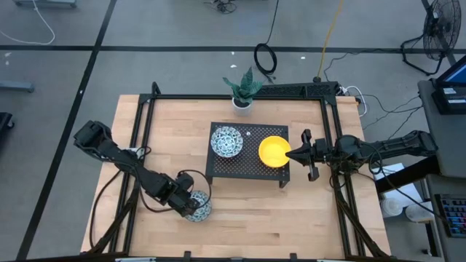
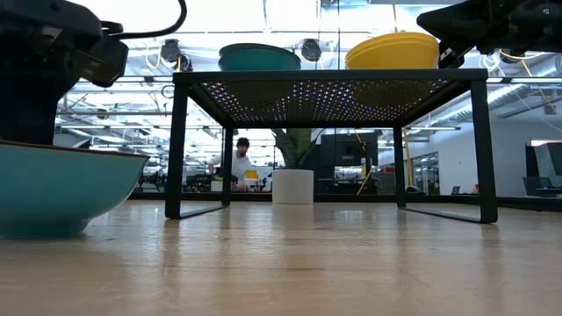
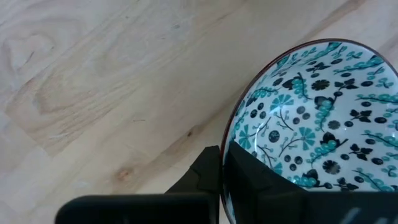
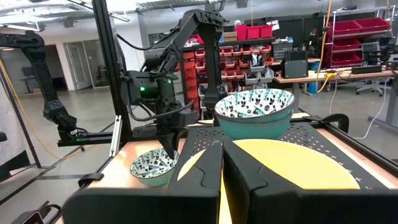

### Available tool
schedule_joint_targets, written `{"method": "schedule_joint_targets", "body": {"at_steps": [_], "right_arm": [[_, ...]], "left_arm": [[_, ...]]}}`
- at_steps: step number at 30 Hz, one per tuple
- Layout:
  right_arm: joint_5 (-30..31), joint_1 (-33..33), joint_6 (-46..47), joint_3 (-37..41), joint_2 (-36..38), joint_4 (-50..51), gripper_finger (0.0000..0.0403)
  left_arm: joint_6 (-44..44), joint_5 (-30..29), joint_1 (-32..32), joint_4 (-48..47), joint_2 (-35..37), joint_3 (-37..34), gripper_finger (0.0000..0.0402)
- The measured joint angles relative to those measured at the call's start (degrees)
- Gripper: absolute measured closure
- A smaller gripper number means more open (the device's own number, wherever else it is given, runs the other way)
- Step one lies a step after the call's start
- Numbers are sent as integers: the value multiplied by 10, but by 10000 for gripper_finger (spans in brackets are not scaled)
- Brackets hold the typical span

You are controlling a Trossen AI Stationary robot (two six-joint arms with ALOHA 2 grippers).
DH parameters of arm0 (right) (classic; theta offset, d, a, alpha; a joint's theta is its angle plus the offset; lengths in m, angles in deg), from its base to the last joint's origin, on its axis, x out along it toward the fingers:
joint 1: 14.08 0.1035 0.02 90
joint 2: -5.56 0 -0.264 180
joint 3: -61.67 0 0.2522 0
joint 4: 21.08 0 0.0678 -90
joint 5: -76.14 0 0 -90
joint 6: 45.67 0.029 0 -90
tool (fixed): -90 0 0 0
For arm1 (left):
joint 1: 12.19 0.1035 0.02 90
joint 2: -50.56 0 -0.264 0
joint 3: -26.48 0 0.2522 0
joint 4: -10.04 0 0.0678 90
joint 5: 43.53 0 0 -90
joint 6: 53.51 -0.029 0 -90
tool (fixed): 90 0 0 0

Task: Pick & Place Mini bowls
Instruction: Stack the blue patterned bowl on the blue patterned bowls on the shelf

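Note:
One patterned mini bowl [image 1: 198, 209] sits on the wooden table near its near edge; in the low view its teal outside [image 2: 53, 189] fills the left. My left gripper [image 1: 191, 202] is shut on it. Two more patterned bowls [image 1: 226, 140] sit nested on the black perforated rack [image 1: 244, 169], and yellow bowls [image 1: 273, 151] sit beside them to the right. My right gripper [image 1: 292, 153] lies level at the yellow bowls' right rim with its fingers shut. My left gripper holds the patterned bowl by its rim [image 3: 231, 138], one finger inside [image 3: 267, 183] and one outside [image 3: 199, 177]. It comes down from above, as the right wrist view shows [image 4: 168, 140]. The bowl's base [image 2: 44, 230] seems to rest on the table. My right gripper [image 4: 221, 152] has its fingertips at the yellow bowl's right rim [image 4: 186, 167]; whether they touch it I cannot tell.
A white plant pot [image 1: 242, 103] stands at the table's far edge behind the rack. The rack stands on thin legs [image 2: 176, 149] with open room beneath. Bare tabletop [image 1: 291, 218] lies right of the left gripper. A person [image 2: 237, 162] is far off in the room.

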Motion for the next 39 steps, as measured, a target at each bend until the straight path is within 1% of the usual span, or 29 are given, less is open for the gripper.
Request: {"method": "schedule_joint_targets", "body": {"at_steps": [3, 8, 13, 16, 22, 27, 31, 35, 39], "right_arm": [[0, 0, 0, 0, 0, 0, 403], [0, 0, 0, 0, 0, 0, 403], [0, 0, 0, 0, 0, 0, 403], [0, 0, 0, 0, 0, 0, 403], [0, 0, 0, 0, 0, 0, 403], [0, 0, 0, 0, 0, 0, 403], [0, 0, 0, 0, 0, 0, 403], [0, 0, 0, 0, 0, 0, 403], [0, 0, 0, 0, 0, 0, 403]], "left_arm": [[0, 0, 0, 0, 0, 0, 388], [0, 0, 0, -2, -1, -2, 375], [0, 0, 0, 0, 0, 0, 390], [0, 1, 0, 0, 0, 0, 390], [-1, 1, 0, -2, -2, -2, 374], [-1, 1, 0, 0, 0, 0, 390], [-1, 1, 0, 0, 0, 0, 389], [-1, 1, 0, -2, -1, -2, 376], [-1, 1, 0, -1, 0, 0, 387]]}}
